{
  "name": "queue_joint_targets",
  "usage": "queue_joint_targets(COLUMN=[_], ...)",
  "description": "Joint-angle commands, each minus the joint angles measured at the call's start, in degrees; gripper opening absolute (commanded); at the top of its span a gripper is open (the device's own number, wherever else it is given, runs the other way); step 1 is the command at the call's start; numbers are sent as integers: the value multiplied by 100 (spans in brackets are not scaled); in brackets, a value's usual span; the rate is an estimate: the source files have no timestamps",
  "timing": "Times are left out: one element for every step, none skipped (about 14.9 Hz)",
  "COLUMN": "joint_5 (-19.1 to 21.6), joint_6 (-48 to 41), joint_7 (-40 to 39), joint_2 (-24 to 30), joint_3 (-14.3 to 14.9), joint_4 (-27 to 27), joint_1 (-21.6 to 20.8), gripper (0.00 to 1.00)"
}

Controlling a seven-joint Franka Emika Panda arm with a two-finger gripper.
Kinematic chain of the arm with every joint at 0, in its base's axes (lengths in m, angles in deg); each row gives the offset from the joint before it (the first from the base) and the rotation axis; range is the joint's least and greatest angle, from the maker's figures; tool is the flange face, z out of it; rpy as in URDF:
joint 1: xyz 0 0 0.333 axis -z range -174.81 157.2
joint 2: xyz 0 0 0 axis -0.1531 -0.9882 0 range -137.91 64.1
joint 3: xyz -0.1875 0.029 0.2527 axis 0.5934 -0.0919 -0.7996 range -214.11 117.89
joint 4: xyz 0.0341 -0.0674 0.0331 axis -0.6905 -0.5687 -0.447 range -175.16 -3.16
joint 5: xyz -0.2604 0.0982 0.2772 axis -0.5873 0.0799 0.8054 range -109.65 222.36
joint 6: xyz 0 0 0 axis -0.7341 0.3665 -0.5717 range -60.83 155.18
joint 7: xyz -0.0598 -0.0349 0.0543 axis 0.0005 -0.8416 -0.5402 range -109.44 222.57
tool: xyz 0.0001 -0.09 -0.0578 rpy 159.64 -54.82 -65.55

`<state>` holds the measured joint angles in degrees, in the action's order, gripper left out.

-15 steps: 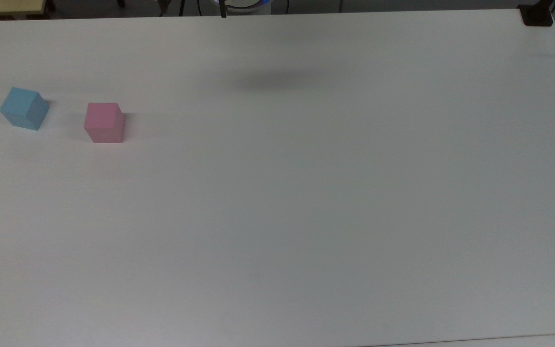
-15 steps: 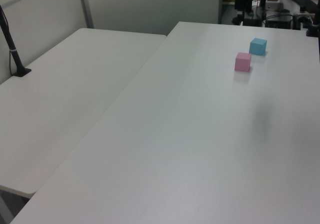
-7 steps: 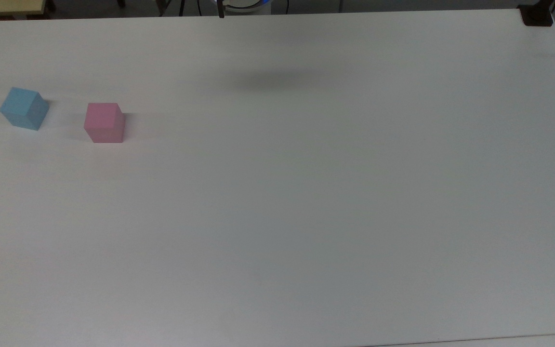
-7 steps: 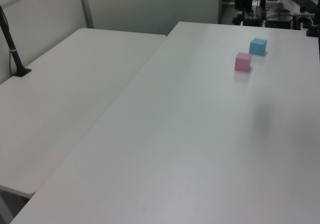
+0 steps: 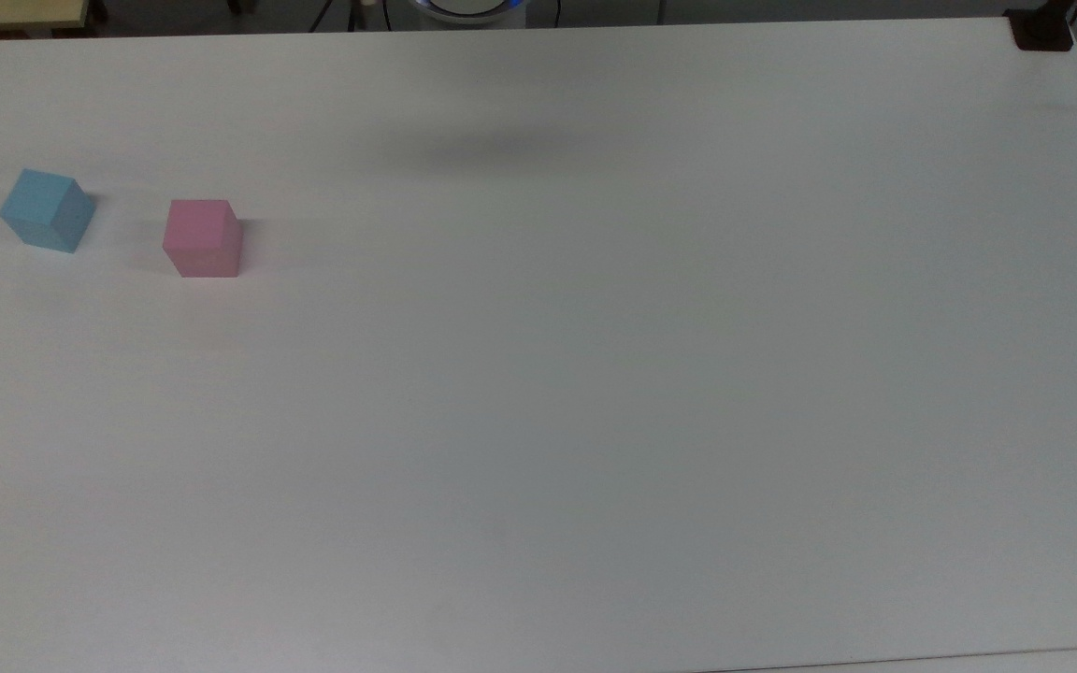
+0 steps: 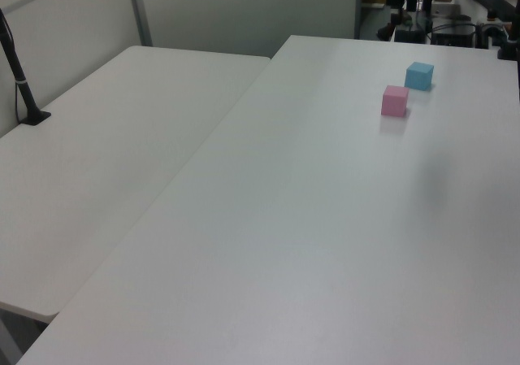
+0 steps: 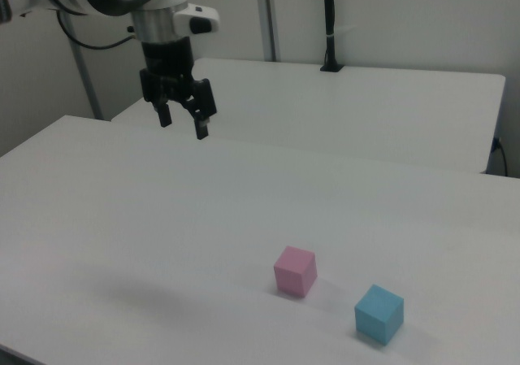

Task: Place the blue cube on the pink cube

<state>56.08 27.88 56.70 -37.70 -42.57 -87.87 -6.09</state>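
The blue cube (image 5: 47, 210) rests on the white table near the top view's left edge, turned a little on its base. A short gap to its right stands the pink cube (image 5: 203, 237). Both sit apart in the left view, blue cube (image 6: 419, 76) behind pink cube (image 6: 395, 101). In the right view the pink cube (image 7: 295, 271) and blue cube (image 7: 379, 313) lie near the front. My gripper (image 7: 184, 124) hangs high above the table, far up and left of the cubes, open with nothing between its fingers.
The white table (image 5: 595, 374) stretches wide to the right of the cubes. A second white table (image 6: 106, 162) adjoins it in the left view, with a black post (image 6: 20, 72) on it. A black clamp (image 5: 1041, 30) sits at the top view's far right corner.
The arm's soft shadow on the table has drifted toward the top view's left and upper edge. The dark piece at the top edge has gone. Both cubes stay put.
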Motion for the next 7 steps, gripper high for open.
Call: queue_joint_targets(joint_5=[-174, -174, -174, -166, -166, -166, -183], joint_6=[623, 704, 713, 731, 757, 775, 827], joint_7=[-1082, -1399, -1706, -2214, -2541, -2797, -3052], joint_2=[1, -8, -60, -122, -174, -227, -376], joint_3=[473, 570, 632, 729, 764, 826, 931], joint_4=[-85, -120, -120, -120, -120, -138, -164], joint_1=[70, 210, 334, 552, 676, 773, 914], gripper=[100, 100, 100, 100, 100, 100, 100])
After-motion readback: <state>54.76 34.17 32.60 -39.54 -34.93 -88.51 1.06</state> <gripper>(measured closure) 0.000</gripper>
